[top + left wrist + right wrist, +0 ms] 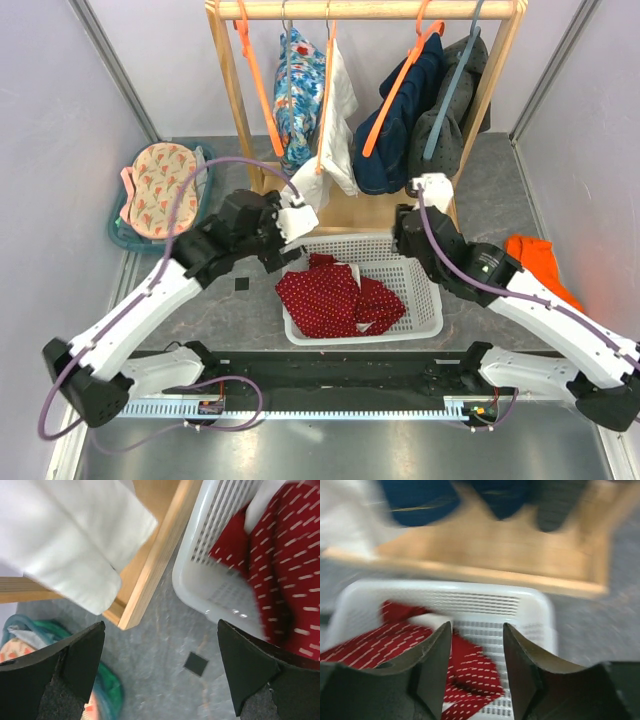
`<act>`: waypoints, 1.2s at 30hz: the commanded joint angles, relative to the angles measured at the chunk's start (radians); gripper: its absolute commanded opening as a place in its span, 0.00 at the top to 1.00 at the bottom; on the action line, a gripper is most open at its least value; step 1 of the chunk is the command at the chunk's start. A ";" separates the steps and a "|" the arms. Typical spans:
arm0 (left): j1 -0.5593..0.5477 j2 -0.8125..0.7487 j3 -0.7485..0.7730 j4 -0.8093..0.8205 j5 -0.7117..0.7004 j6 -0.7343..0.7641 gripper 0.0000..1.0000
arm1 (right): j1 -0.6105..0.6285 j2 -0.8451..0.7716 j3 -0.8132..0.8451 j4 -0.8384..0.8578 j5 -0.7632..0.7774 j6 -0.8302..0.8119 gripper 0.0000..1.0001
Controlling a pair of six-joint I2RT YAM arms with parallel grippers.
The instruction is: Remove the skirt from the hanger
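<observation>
The skirt (325, 300) lies crumpled against the white basket's (426, 296) left wall.

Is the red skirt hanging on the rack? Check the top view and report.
No, the skirt lies crumpled inside the white basket in front of the rack.

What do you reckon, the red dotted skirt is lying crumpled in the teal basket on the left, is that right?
No. The skirt lies crumpled in the white basket between the arms, not the teal basket on the left. The top external view shows it.
</observation>
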 commanded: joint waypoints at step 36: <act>0.031 0.577 1.253 0.124 -0.350 -0.366 0.14 | 0.032 -0.223 -0.478 0.004 -0.025 0.445 0.59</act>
